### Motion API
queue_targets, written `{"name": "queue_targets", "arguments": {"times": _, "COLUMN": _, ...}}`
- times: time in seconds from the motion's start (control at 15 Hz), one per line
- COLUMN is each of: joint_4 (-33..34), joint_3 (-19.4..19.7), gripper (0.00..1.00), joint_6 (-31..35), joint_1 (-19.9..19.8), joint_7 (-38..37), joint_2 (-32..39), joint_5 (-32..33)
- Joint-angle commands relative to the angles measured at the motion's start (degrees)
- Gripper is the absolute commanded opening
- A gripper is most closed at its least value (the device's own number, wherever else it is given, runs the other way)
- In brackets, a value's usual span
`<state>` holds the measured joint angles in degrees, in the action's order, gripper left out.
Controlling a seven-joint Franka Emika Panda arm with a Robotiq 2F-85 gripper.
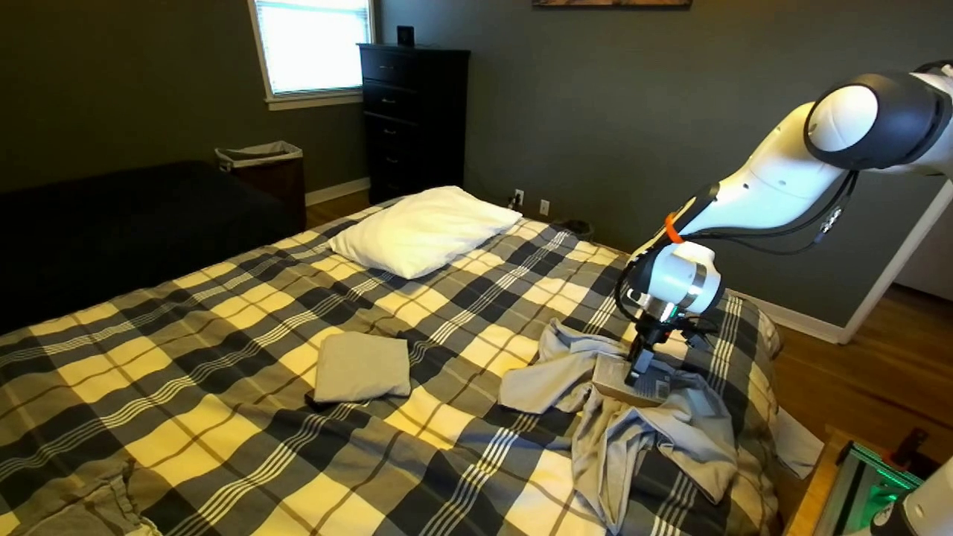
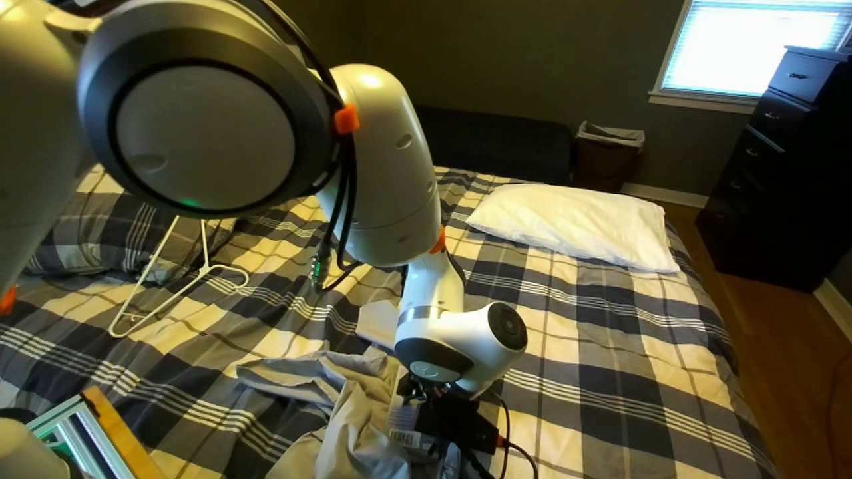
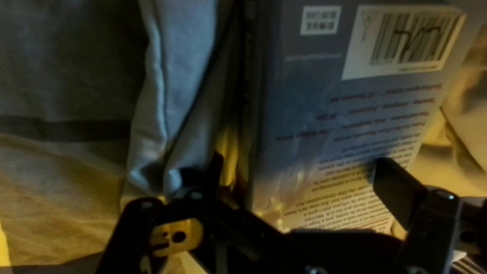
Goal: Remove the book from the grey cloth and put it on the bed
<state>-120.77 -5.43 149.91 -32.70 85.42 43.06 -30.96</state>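
Where the bed (image 1: 246,439) spreads out in navy, cream and yellow checks, the arm (image 1: 778,175) reaches over one side, sloping down past its elbow and bending at the wrist, the gripper (image 3: 300,163) pointing down, slightly tilted, at the book (image 1: 610,376). The jaws stand wide; in the wrist view one finger (image 3: 397,190) shows over the back cover and the other beside the spine, and whether either touches I can't tell. The book lies back cover up on the grey cloth (image 1: 547,380), loose folds bunched around it. Near the middle of the bed, well apart from the cloth, sits a folded grey piece of fabric (image 1: 363,368); a white pillow (image 1: 432,231) rests toward the dresser (image 1: 417,119), and a hanger (image 2: 205,270) lies on the checks too. Beyond the bed, that dark dresser stands by a bright window (image 1: 313,45), a hamper (image 1: 279,186) near them.
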Motion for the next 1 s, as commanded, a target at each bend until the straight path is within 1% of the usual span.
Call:
{"name": "queue_targets", "arguments": {"times": 0.0, "joint_4": 1.92, "joint_3": -1.26, "gripper": 1.0, "joint_6": -3.18, "joint_1": -1.93, "joint_7": -0.23, "joint_2": 1.28, "joint_5": 0.94}}
{"name": "queue_targets", "arguments": {"times": 0.07, "joint_4": 1.08, "joint_3": -1.17, "gripper": 1.0, "joint_6": -3.21, "joint_1": -2.12, "joint_7": -0.15, "joint_2": 0.26, "joint_5": 0.62}}
{"name": "queue_targets", "arguments": {"times": 0.2, "joint_4": 0.99, "joint_3": -1.12, "gripper": 1.0, "joint_6": -6.01, "joint_1": -2.7, "joint_7": 0.36, "joint_2": -0.56, "joint_5": 1.16}}
{"name": "queue_targets", "arguments": {"times": 0.47, "joint_4": 4.49, "joint_3": -1.78, "gripper": 0.99, "joint_6": -18.07, "joint_1": -3.71, "joint_7": 4.24, "joint_2": 1.62, "joint_5": 1.04}}
{"name": "queue_targets", "arguments": {"times": 0.53, "joint_4": 5.34, "joint_3": -1.21, "gripper": 0.8, "joint_6": -20.84, "joint_1": -3.11, "joint_7": 4.56, "joint_2": 2.11, "joint_5": 1.14}}
{"name": "queue_targets", "arguments": {"times": 0.6, "joint_4": 6.3, "joint_3": -0.82, "gripper": 0.74, "joint_6": -23.39, "joint_1": -2.63, "joint_7": 5.04, "joint_2": 2.65, "joint_5": 1.18}}
{"name": "queue_targets", "arguments": {"times": 0.73, "joint_4": 8.07, "joint_3": 0.49, "gripper": 0.92, "joint_6": -26.62, "joint_1": -0.95, "joint_7": 4.21, "joint_2": 3.89, "joint_5": 1.5}}
{"name": "queue_targets", "arguments": {"times": 0.87, "joint_4": 8.47, "joint_3": 2.25, "gripper": 0.97, "joint_6": -25.6, "joint_1": 1.38, "joint_7": 1.56, "joint_2": 4.42, "joint_5": 1.76}}
{"name": "queue_targets", "arguments": {"times": 0.93, "joint_4": 8.9, "joint_3": 2.7, "gripper": 1.0, "joint_6": -25.54, "joint_1": 1.93, "joint_7": 0.96, "joint_2": 4.9, "joint_5": 1.9}}
